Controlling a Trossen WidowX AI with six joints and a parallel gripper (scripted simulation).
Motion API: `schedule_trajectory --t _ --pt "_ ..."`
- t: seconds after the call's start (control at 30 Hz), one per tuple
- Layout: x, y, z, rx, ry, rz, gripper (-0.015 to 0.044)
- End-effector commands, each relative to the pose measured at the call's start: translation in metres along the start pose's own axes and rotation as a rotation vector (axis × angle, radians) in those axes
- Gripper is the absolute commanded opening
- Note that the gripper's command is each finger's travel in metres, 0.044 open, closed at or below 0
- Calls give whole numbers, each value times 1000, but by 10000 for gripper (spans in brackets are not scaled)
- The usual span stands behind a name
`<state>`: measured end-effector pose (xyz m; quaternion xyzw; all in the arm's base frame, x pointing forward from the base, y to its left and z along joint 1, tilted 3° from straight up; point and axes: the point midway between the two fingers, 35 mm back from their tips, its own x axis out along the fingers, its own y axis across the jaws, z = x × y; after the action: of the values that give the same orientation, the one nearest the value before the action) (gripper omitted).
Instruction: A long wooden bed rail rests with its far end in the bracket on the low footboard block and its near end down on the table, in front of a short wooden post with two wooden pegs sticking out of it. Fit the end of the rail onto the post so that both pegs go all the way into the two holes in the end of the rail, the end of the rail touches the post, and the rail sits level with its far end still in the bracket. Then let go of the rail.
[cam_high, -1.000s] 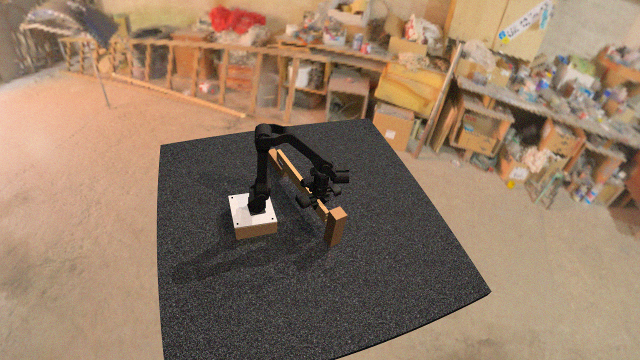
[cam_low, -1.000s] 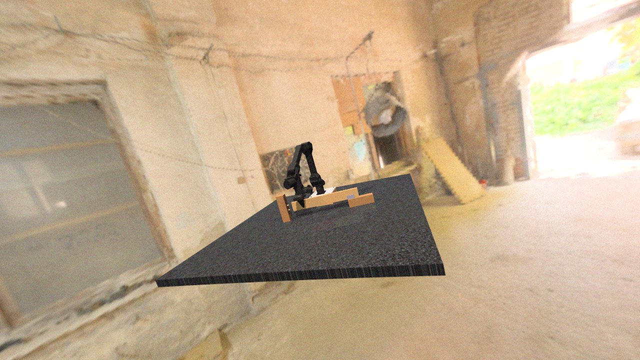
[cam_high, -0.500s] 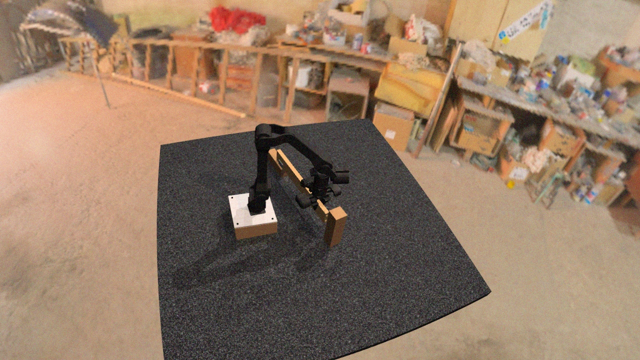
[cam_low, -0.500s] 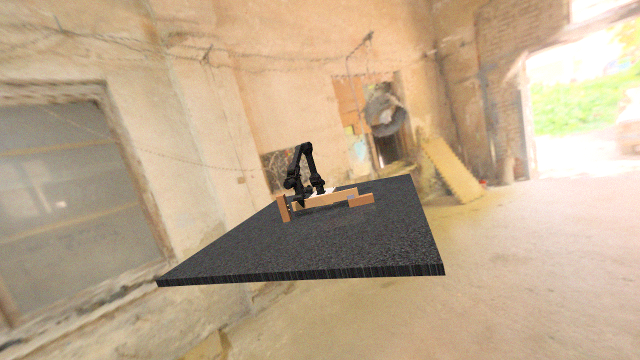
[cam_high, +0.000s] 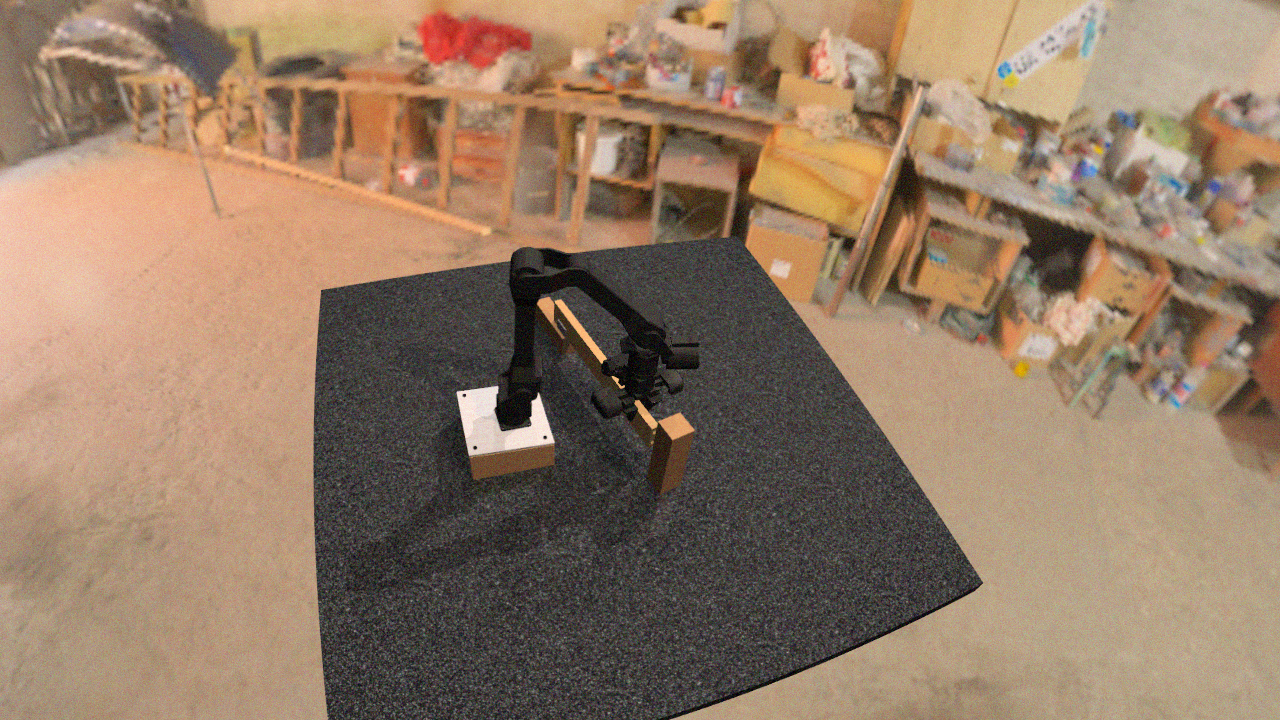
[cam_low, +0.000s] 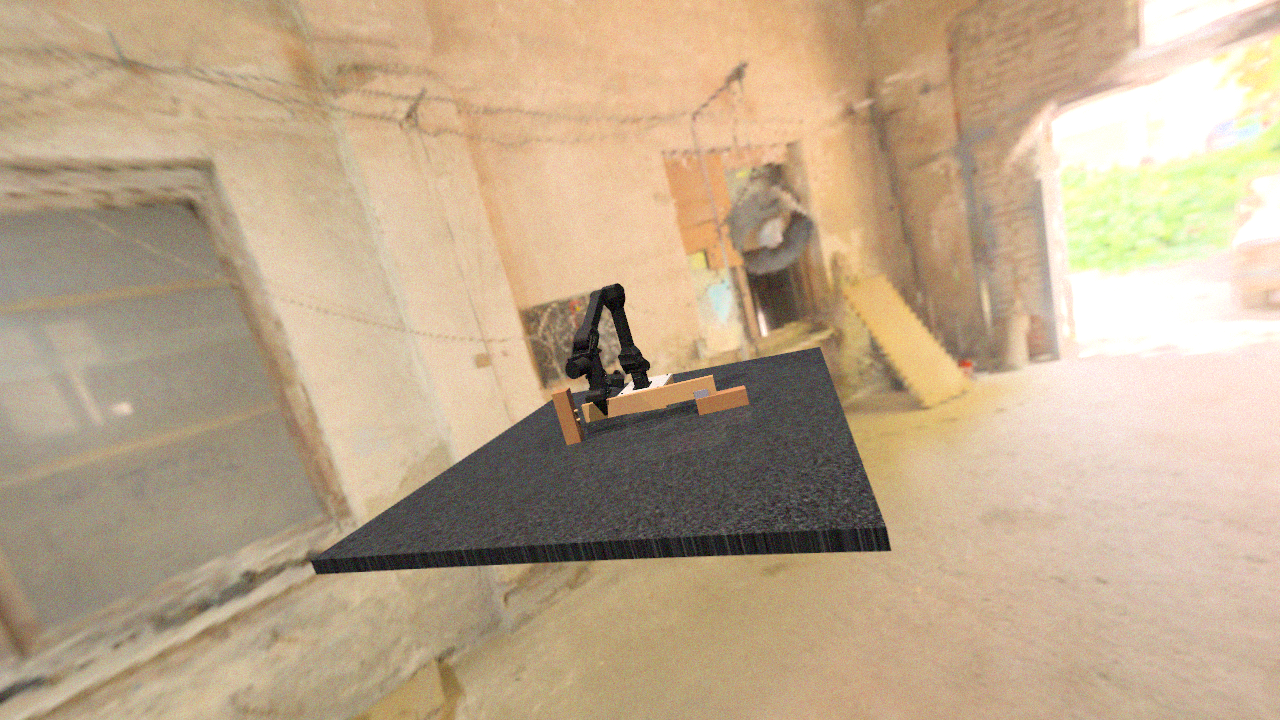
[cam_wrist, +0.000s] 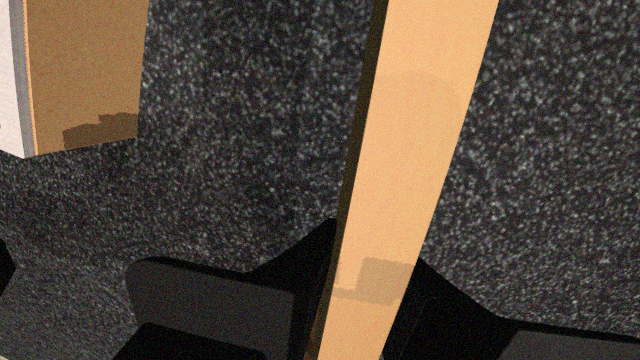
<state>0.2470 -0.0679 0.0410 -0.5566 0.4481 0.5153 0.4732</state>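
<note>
The long pale wooden rail (cam_high: 581, 334) (cam_low: 657, 398) (cam_wrist: 415, 150) has its far end at the grey bracket (cam_low: 700, 394) on the low footboard block (cam_low: 726, 400) (cam_high: 546, 309). My gripper (cam_high: 637, 407) (cam_low: 601, 407) (cam_wrist: 353, 230) is shut on the rail close to its near end, one finger on each side. The near end is up off the table and looks roughly level. The short upright post (cam_high: 671, 456) (cam_low: 566, 418) stands just beyond it. In the exterior view a small gap shows between them, with the pegs in it. The holes and how far the pegs reach in are not visible.
The arm's base sits on a white-topped wooden block (cam_high: 510, 461) (cam_wrist: 85, 75) to the side of the rail. The dark table (cam_high: 572, 582) (cam_low: 626, 501) has its front edge well away from the post. Shelves and clutter are in the background.
</note>
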Motion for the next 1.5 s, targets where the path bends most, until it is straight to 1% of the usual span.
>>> schedule_trajectory --t 0.0,1.47 --pt "-2 -1 -2 -4 0 -4 0" --pt "-2 -3 -15 -4 1 -4 0"
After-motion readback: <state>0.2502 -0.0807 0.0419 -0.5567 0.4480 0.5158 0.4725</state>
